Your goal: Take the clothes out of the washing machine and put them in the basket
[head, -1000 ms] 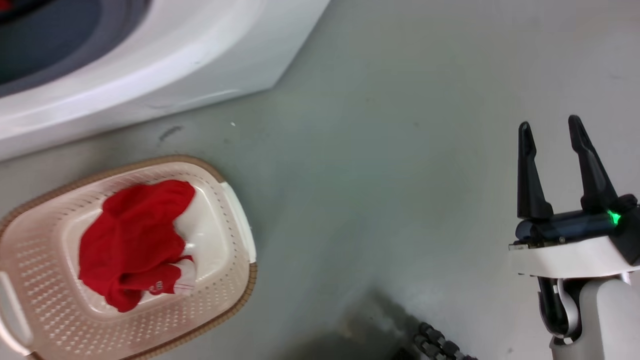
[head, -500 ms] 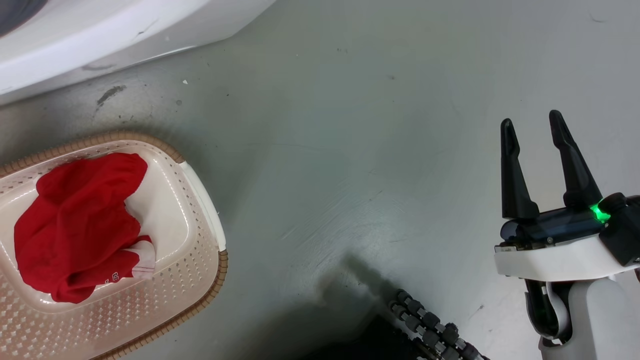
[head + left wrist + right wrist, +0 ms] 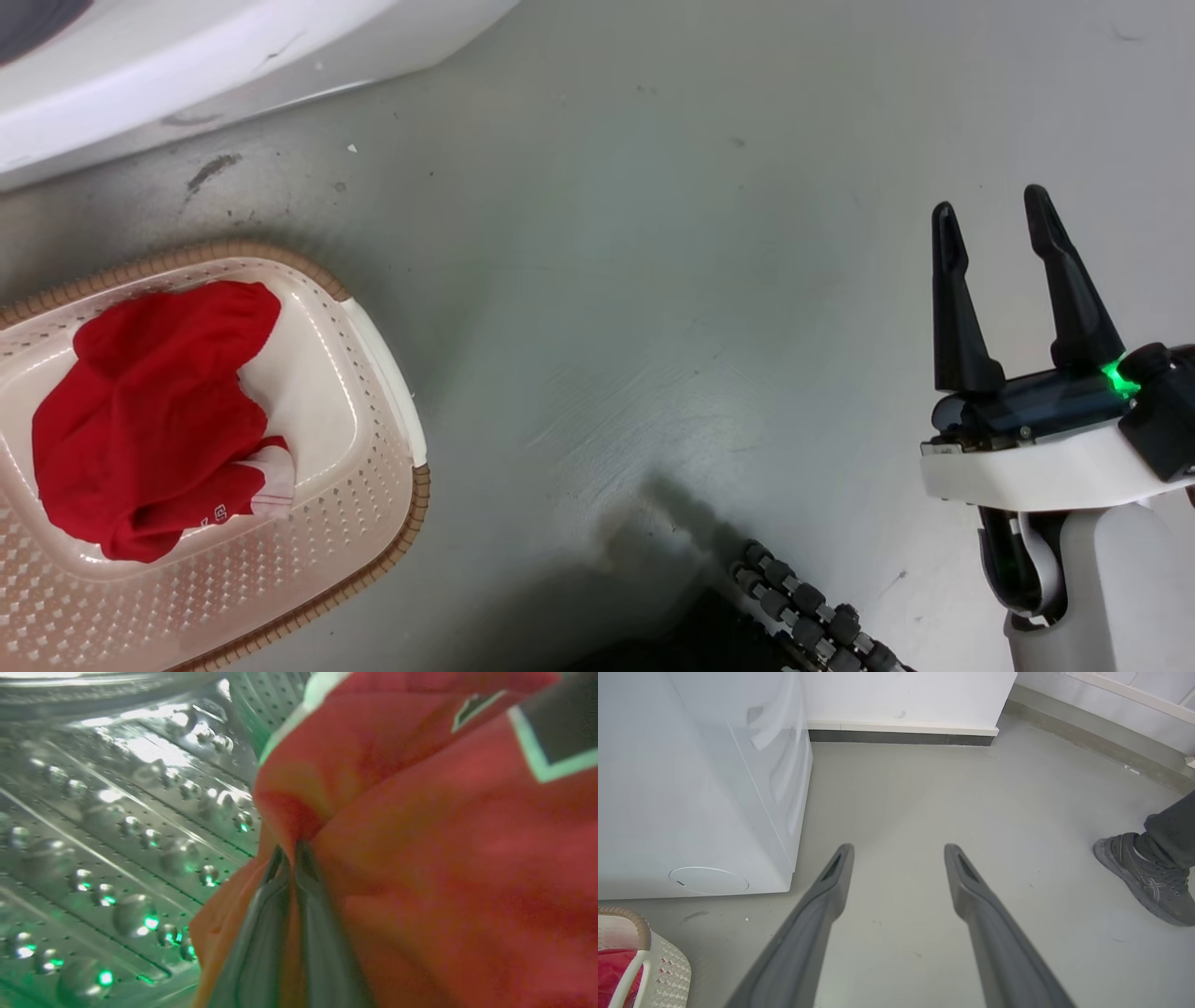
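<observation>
Clamping left fingers (image 3: 261, 933) on clothes (image 3: 444, 858) in drum (image 3: 117, 835) | right fingers (image 3: 952, 317) apart | basket (image 3: 415, 504) apparently lengthwise left-right

The cream basket (image 3: 373, 509) sits on the floor at about eight o'clock in the head view, with perforated sides, a brown woven rim and a white handle. A crumpled red garment (image 3: 149, 420) with a white-trimmed edge lies in its bottom. The white washing machine (image 3: 187, 56) stands beyond it, at eleven o'clock. Inside its dimpled, perforated steel drum (image 3: 117, 835), a red jersey (image 3: 444, 882) with white trim and black print lies bunched, pinched in the left pincer (image 3: 289, 851).
</observation>
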Motion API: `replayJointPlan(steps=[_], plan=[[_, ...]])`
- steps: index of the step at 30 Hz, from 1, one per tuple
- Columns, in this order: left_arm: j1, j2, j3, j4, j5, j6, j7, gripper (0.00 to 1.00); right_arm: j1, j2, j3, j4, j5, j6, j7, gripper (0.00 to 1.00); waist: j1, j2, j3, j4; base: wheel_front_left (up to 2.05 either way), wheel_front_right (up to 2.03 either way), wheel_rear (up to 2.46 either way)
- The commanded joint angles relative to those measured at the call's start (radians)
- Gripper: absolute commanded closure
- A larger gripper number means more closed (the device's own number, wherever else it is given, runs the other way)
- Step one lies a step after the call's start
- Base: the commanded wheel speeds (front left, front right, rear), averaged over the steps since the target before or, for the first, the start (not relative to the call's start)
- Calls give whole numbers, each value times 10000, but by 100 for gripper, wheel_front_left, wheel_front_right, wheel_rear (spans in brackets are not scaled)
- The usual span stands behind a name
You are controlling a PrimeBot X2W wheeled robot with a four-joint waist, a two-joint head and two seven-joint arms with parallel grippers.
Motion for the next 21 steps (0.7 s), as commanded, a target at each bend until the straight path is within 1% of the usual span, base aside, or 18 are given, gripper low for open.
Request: replayJointPlan(steps=[1, 6, 12, 18, 21], plan=[[167, 136, -66, 117, -53, -2, -307, 100, -192, 19, 15, 15, -43, -14, -25, 0, -1, 0, -123, -18, 0, 0, 0], [594, 151, -605, -72, -186, -1, -1727, 100, -280, 16, -296, 27, -328, -14, -24, 0, -1, 0, -750, 276, 0, 0, 0], [1339, -221, -934, 12, -477, -3, -3700, 100, -230, 16, -701, 47, -983, -14, -24, 0, -1, 0, -1661, 960, 0, 0, 0], [2585, -454, -1212, -89, -712, -3, -5497, 100, -6, 15, -971, 30, -1508, -14, -24, 0, -1, 0, -2774, 1589, 0, 0, 0], [3309, -648, -1151, -192, -860, 127, -6382, 100, 205, 12, -1017, 80, -1769, -14, -24, 0, -1, 0, -3360, 1931, 0, 0, 0]])
